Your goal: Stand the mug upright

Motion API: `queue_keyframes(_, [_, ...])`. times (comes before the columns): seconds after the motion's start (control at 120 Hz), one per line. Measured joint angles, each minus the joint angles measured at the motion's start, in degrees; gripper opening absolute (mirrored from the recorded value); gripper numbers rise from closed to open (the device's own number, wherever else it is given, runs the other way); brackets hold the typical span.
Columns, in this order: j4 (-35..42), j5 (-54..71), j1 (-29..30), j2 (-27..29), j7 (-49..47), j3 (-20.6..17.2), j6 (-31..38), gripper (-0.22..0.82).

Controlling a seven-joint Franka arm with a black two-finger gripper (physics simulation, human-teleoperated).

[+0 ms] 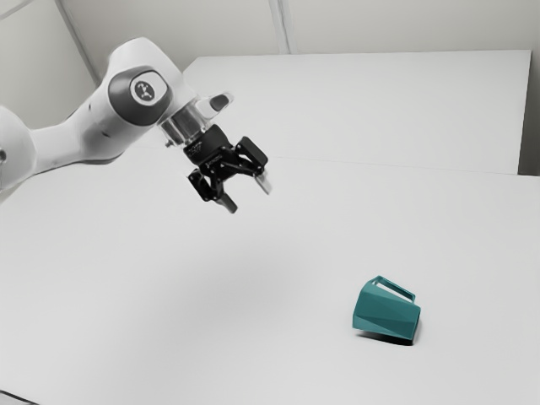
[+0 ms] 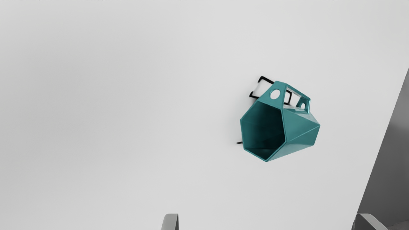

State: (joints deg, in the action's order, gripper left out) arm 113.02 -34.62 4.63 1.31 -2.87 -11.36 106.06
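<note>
My gripper (image 1: 250, 196) hangs high over the table in the exterior view, open with nothing between its fingers. The teal faceted mug (image 1: 386, 314) lies on its side, lower and toward the exterior view's right, well apart from the gripper. Its handle points upward there. In the wrist view the mug (image 2: 300, 131) shows its dark open mouth and its angular handle with round holes. The two fingertips of my gripper (image 2: 266, 222) stand wide apart in that view.
The white table (image 1: 211, 312) spreads around and beneath the mug. One table edge with a dark grey area (image 2: 388, 166) beyond it appears in the wrist view. A pale wall (image 1: 405, 25) stands behind, and a thin dark line crosses the exterior view's lower left corner.
</note>
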Motion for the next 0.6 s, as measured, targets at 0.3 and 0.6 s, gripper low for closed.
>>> queue_keyframes(0.3, [6.8,-11.9,-0.6,-4.4,8.1,-6.6,14.3,0.60])
queue_keyframes(0.6, [11.2,-25.7,-1.9,-9.5,19.7,-10.8,22.6,0.60])
